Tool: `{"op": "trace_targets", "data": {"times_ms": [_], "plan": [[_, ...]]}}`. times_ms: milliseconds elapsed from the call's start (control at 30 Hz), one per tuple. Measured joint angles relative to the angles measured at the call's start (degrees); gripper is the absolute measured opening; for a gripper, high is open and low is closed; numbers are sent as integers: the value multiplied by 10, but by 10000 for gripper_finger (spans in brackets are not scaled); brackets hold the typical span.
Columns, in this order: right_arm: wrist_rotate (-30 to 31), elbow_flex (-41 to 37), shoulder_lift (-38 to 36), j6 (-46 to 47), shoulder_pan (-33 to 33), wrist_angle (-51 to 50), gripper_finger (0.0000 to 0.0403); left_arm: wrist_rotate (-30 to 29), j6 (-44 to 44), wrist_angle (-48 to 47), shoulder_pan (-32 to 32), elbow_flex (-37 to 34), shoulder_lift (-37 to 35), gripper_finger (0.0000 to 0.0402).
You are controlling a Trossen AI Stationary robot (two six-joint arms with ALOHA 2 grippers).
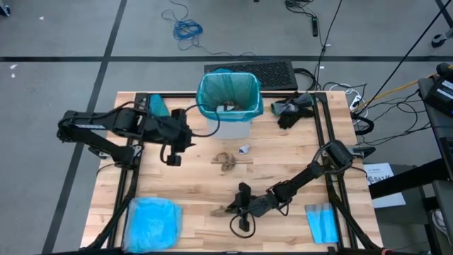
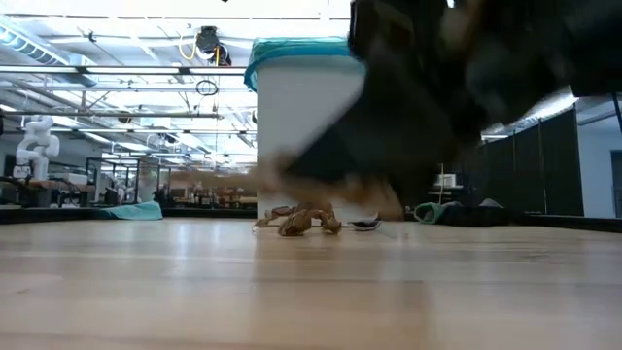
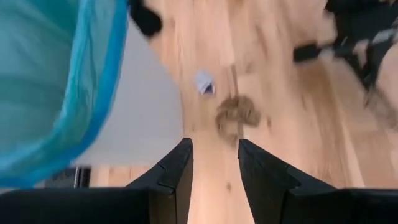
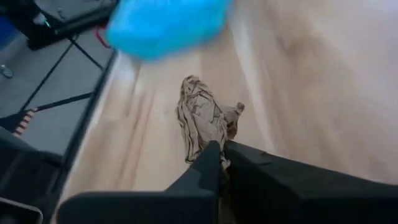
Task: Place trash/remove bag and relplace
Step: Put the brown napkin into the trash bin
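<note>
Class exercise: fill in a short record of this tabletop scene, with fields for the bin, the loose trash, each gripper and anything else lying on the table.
bin: white bin lined with the teal bag, at the table's far edge
loose trash: brown paper wad and small white scrap mid-table
right gripper: shut on a brown paper scrap near the front edge
left gripper: open, empty, beside the bin
other: pale blue plastic bag, folded blue sheet
</note>
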Motion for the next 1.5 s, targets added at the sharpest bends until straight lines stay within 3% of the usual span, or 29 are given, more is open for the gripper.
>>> {"op": "trace_targets", "data": {"times_ms": [300,533,767,933,1133,1367,1500], "plan": [[83,0,-202,-128,-16,-167,1,-17,-53,-20,-50,-42,-17,125],[111,0,-356,-255,-53,-214,0,-25,-95,16,-86,-115,-23,125],[111,2,-453,-348,-140,-217,0,-28,-122,142,-115,-216,-23,125],[77,43,-466,-378,-224,-239,0,-28,-110,295,-131,-302,-21,125],[11,134,-424,-390,-329,-312,0,-28,-105,450,-131,-380,-21,125],[-72,211,-341,-374,-438,-373,0,-28,-103,496,-129,-408,-14,125],[-89,226,-303,-357,-479,-371,1,-28,-94,512,-129,-409,10,125]]}}
